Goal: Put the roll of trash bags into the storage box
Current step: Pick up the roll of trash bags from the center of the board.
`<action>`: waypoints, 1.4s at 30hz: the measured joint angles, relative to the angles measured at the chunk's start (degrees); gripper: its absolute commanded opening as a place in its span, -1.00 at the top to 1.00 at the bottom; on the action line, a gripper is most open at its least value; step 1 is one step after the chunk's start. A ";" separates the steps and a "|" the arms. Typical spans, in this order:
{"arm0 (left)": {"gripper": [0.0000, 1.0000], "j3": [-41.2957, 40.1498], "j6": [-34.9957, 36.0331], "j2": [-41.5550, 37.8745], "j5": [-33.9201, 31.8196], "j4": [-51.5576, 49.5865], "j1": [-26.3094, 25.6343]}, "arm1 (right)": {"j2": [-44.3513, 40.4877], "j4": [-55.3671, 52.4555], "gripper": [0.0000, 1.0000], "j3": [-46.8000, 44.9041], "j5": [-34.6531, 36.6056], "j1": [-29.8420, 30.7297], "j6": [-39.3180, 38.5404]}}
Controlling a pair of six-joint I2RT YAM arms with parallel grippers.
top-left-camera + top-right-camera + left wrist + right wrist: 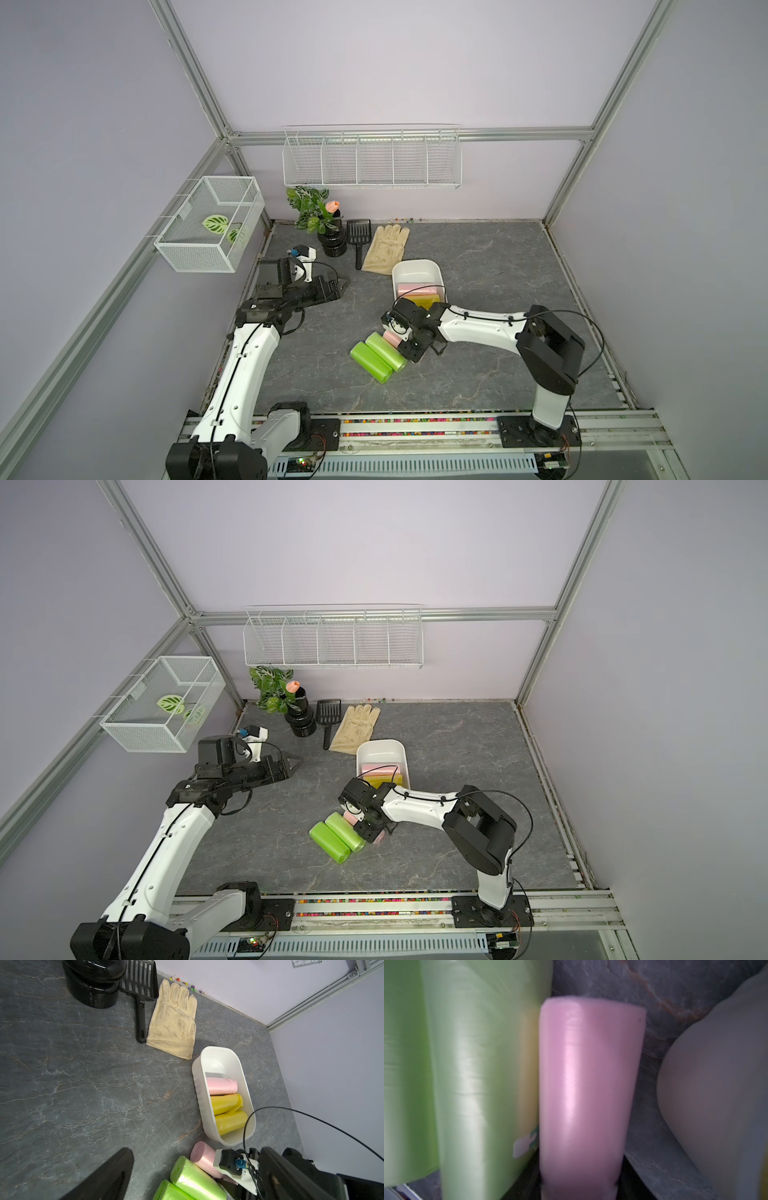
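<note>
Pink and blurred with closeness, the roll of trash bags (587,1088) fills the right wrist view. It lies on the grey tabletop (498,270) with its length running straight out from the camera, so the right gripper (410,348) straddles it across its width. The jaws have closed on it and are pinching it, not only bracketing it. The step in hand looks like the grasp before the carry, and it wants care. The storage box (417,266) stands just beyond the roll, its near end close to the wrist. The lift should therefore go well up before any travel, or the roll's far end may catch the rim. Two green rolls (386,351) lie side by side, the closer of them touching the roll along its flank. A squeeze that is square and central should bring the roll away without dragging its neighbour. Inside the box a second pink roll (221,1085) and two yellow rolls (226,1103) lie crosswise and fill the near part, leaving bare floor only at the far end. I judge the roll should be turned crosswise and lowered there rather than dropped on the others. The left gripper (296,761) hangs spread wide and empty, well apart from the box, and need not stir.
</note>
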 measured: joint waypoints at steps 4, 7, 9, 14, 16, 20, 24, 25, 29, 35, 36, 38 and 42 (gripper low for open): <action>-0.99 0.00 0.00 0.00 0.00 0.02 0.00 | -1.46 -1.68 0.68 -0.02 1.29 2.10 -0.39; -0.99 0.00 0.00 0.00 0.00 0.02 0.00 | -3.72 -2.82 0.72 -0.02 2.29 3.50 -1.01; -0.99 0.00 0.00 0.00 0.02 0.02 0.00 | -5.27 -3.58 0.75 0.09 3.10 4.24 -1.51; -0.99 0.00 0.00 0.00 0.04 0.02 0.00 | -7.93 -5.55 0.84 0.90 5.42 5.20 -2.97; -0.99 0.00 0.00 -0.07 0.04 0.02 0.00 | -9.16 -5.84 0.89 0.90 6.25 5.27 -3.45; -0.99 0.00 0.00 -0.22 0.04 0.04 0.00 | -12.70 -6.01 0.99 0.90 8.04 5.29 -4.26; -0.99 0.00 0.00 -0.22 0.04 0.04 0.00 | -18.18 -5.86 1.00 0.87 11.43 5.29 -5.46; -0.99 0.00 0.00 -0.22 0.07 0.04 0.00 | -19.50 -5.70 1.00 0.83 12.63 5.31 -5.79; -0.99 0.00 0.00 -0.22 0.09 0.04 0.00 | -27.19 -0.83 1.00 -3.34 20.92 5.35 -8.61; -0.99 0.00 -0.02 -0.22 0.20 0.04 0.00 | -34.34 7.98 1.00 -15.32 29.16 5.29 -18.80; -0.99 0.00 0.00 -0.22 0.20 0.04 0.00 | -34.34 8.04 1.00 -16.22 29.18 5.07 -20.11; -0.99 0.00 0.00 -0.22 0.20 0.04 0.00 | -34.29 7.15 1.00 -16.55 27.50 4.26 -22.14; -0.99 0.00 0.00 -0.22 0.20 0.02 0.00 | -34.38 5.35 1.00 -15.21 21.44 -0.35 -25.03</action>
